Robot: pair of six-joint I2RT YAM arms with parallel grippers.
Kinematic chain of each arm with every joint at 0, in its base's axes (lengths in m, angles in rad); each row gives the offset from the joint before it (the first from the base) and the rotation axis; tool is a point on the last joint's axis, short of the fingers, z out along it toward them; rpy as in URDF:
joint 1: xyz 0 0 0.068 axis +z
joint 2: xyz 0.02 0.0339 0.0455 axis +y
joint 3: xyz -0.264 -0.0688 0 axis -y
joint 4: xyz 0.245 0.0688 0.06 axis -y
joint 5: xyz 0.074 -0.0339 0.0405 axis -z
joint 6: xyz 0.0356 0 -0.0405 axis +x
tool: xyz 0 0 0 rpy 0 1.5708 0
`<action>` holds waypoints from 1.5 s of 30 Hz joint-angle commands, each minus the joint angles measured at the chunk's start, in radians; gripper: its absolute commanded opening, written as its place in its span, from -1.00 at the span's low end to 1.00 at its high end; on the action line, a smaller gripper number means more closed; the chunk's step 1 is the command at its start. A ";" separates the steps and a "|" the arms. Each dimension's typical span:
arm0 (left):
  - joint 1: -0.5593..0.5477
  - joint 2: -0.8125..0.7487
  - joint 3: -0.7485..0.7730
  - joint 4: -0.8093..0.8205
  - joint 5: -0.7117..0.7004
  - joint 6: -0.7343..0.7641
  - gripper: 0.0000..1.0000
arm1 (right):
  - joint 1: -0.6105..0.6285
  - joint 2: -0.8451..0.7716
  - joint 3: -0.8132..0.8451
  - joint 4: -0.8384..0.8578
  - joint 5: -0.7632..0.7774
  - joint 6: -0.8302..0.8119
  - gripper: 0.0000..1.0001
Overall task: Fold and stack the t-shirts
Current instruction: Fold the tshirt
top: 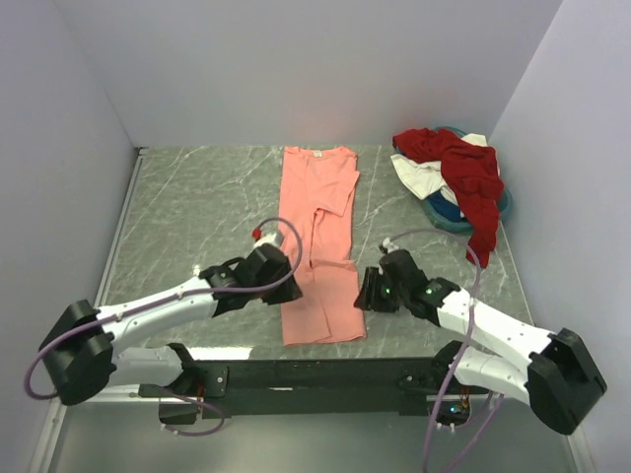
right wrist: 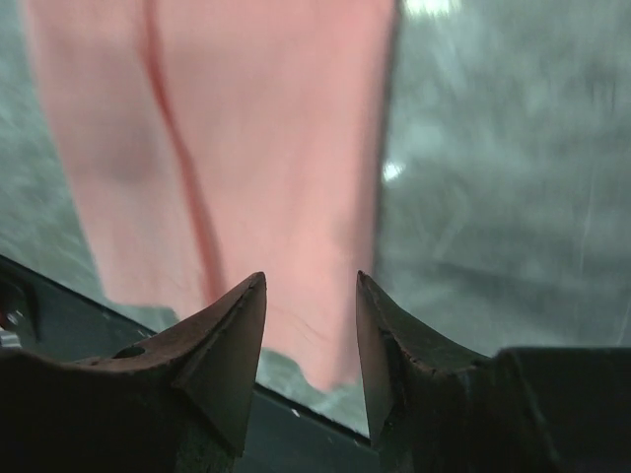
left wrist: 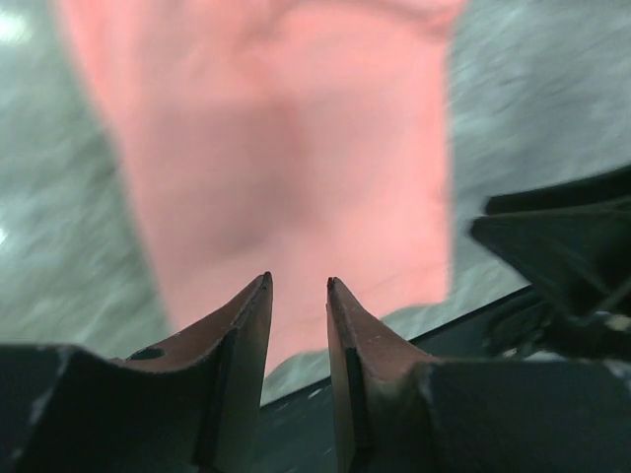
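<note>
Now the pink shirt (top: 318,236) lies folded into a long strip on the middle of the table (top: 197,207), so the left gripper (left wrist: 298,284), narrowly parted, and the right gripper (right wrist: 311,281), wider, both empty beside its near hem, should pinch its corners and lift evenly toward the collar.

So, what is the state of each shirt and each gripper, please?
salmon-pink t-shirt, folded into a long strip, lying flat
dark red t-shirt, unfolded, draped over the others
white t-shirt, unfolded, partly covered
teal-blue t-shirt, unfolded, mostly covered
left gripper, open, empty
right gripper, open, empty
</note>
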 commanded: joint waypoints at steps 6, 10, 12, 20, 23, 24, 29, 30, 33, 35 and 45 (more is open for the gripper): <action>0.002 -0.192 -0.246 0.008 0.120 -0.068 -0.16 | 0.066 -0.156 -0.169 -0.012 -0.042 0.144 -0.04; -0.001 -0.226 -0.298 0.048 0.166 -0.060 -0.06 | 0.088 -0.161 -0.209 0.011 -0.054 0.176 -0.05; -0.008 -0.221 -0.315 0.059 0.186 -0.060 -0.05 | 0.093 -0.163 -0.227 0.015 -0.056 0.187 -0.05; -0.072 -0.143 -0.344 0.112 0.196 -0.095 -0.07 | 0.108 -0.161 -0.270 0.015 -0.062 0.199 -0.14; -0.107 -0.120 -0.340 0.077 0.156 -0.114 -0.12 | 0.116 -0.169 -0.281 0.018 -0.070 0.207 -0.21; -0.121 -0.113 -0.337 0.065 0.147 -0.123 -0.18 | 0.117 -0.170 -0.284 0.019 -0.074 0.210 -0.25; -0.155 -0.080 -0.321 0.048 0.119 -0.149 -0.64 | 0.132 -0.169 -0.281 -0.010 -0.087 0.196 -0.52; -0.169 -0.080 -0.314 0.046 0.117 -0.151 -0.83 | 0.137 -0.172 -0.276 -0.021 -0.088 0.190 -0.72; -0.187 -0.085 -0.288 0.010 0.107 -0.146 -0.99 | 0.145 -0.196 -0.255 -0.073 -0.100 0.158 -0.94; -0.193 -0.100 -0.278 -0.035 0.098 -0.137 -0.99 | 0.152 -0.218 -0.241 -0.100 -0.154 0.127 -0.99; -0.199 -0.214 -0.274 -0.129 0.107 -0.131 -0.99 | 0.283 -0.288 -0.209 -0.183 -0.174 0.184 -1.00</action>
